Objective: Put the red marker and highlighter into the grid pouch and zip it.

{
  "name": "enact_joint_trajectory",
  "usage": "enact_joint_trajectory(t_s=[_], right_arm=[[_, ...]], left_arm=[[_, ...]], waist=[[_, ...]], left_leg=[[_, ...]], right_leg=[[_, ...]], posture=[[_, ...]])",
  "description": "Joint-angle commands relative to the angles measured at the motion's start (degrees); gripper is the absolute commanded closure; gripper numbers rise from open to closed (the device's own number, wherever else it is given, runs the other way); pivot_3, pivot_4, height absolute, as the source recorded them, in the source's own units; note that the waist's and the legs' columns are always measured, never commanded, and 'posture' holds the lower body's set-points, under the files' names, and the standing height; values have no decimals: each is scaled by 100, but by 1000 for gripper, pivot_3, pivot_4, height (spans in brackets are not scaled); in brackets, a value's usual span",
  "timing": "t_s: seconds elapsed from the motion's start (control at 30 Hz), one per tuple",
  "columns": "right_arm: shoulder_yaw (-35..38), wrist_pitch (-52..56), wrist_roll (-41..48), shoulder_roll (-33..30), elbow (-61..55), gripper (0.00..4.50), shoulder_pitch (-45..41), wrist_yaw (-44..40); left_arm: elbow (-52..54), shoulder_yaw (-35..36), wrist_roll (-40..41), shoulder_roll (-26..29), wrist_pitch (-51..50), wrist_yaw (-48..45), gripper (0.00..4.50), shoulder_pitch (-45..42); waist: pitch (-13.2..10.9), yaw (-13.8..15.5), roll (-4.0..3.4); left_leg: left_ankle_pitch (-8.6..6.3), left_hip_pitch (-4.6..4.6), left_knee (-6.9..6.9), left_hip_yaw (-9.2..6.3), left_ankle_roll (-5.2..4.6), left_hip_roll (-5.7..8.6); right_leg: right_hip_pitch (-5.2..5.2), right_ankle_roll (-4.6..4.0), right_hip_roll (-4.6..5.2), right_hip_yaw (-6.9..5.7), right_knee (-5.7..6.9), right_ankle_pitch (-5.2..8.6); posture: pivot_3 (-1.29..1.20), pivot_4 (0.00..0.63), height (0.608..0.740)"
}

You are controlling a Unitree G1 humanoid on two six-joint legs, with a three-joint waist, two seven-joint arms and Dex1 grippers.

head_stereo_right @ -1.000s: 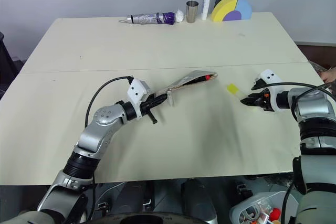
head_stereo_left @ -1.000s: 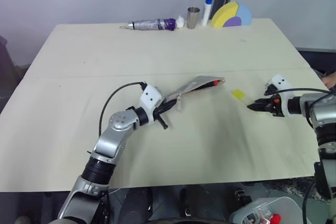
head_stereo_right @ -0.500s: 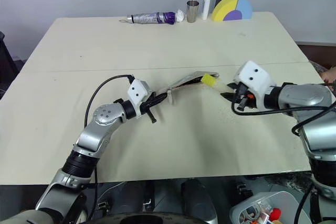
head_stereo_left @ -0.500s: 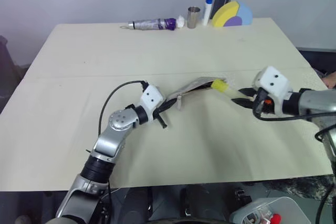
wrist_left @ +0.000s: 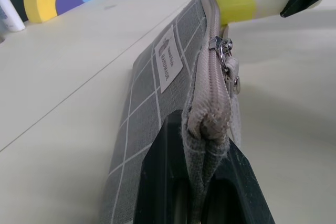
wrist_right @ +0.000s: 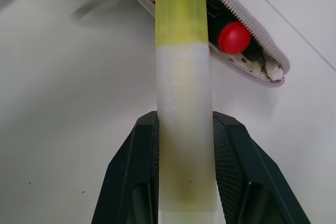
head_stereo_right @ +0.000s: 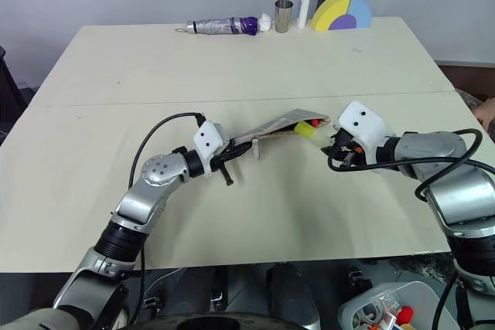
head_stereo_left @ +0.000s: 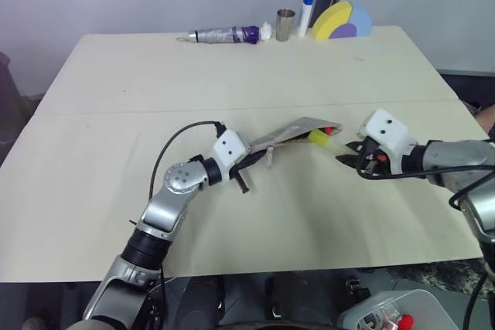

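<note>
My left gripper point(head_stereo_left: 241, 166) is shut on one end of the grid pouch point(head_stereo_left: 290, 130), holding it edge-up just above the table, zipper side on top point(wrist_left: 210, 72). The pouch's far end gapes open. Inside that mouth the red marker point(wrist_right: 233, 36) shows its red cap. My right gripper point(head_stereo_left: 346, 158) is shut on the pale barrel of the highlighter point(wrist_right: 181, 77). Its yellow cap point(head_stereo_left: 319, 138) sits at the pouch mouth beside the red cap, and most of the barrel is still outside the pouch.
Along the table's far edge lie a silver and purple rolled item point(head_stereo_left: 224, 35), a metal cup point(head_stereo_left: 285, 25), a white tube with a blue cap point(head_stereo_left: 306, 11) and a yellow, blue and purple arc-shaped block point(head_stereo_left: 340, 21). A person's hand point(head_stereo_left: 486, 117) shows at the right edge.
My right gripper has carried the highlighter leftward and a little up from the table's right part to the pouch mouth. The left gripper has kept hold of the pouch, roughly in place.
</note>
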State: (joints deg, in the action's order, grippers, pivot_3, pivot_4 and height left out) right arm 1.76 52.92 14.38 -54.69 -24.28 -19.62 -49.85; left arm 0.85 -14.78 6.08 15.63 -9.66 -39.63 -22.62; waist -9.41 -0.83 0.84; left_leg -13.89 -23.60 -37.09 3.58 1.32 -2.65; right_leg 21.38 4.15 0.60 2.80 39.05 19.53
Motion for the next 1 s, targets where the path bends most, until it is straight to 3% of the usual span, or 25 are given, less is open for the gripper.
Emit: enact_joint_trajectory(t_s=[0.03,0.27,0.57,0.8,1.0], right_arm=[[-189,-233,-119,-227,-6,3661,-186,-57],[-1183,-674,-633,-591,-230,3661,-493,-316],[-1908,-649,-928,-343,-485,3661,-1106,-467],[-1373,-540,-678,-460,-711,74,-1081,-597],[592,162,686,-321,-1024,21,-1189,-788]], left_arm=[[233,-111,-188,123,300,-81,4500,6],[80,-693,-1003,662,1347,-446,4500,-66],[28,-838,-1089,788,1635,-814,4500,-163],[117,-570,-795,600,1182,-706,4500,-101],[243,93,79,-64,-210,-214,4500,-149]], waist=[[0,-6,0],[0,-20,0],[-1,-2,0],[-1,2,-1],[-2,6,-1]], left_leg=[[0,0,0,0,0,0],[0,0,3,2,0,-1],[-1,-7,4,2,-1,-2],[-1,-13,0,1,-2,-2],[-1,-23,-6,-11,-2,-3]], right_leg=[[0,0,0,0,0,0],[3,-1,1,1,-2,1],[10,-3,4,1,-2,1],[13,-2,4,-1,-1,1],[12,-1,2,-12,-2,0]], posture=[[0,150,740],[0,150,740],[0,150,740],[0,150,740],[0,150,740]])
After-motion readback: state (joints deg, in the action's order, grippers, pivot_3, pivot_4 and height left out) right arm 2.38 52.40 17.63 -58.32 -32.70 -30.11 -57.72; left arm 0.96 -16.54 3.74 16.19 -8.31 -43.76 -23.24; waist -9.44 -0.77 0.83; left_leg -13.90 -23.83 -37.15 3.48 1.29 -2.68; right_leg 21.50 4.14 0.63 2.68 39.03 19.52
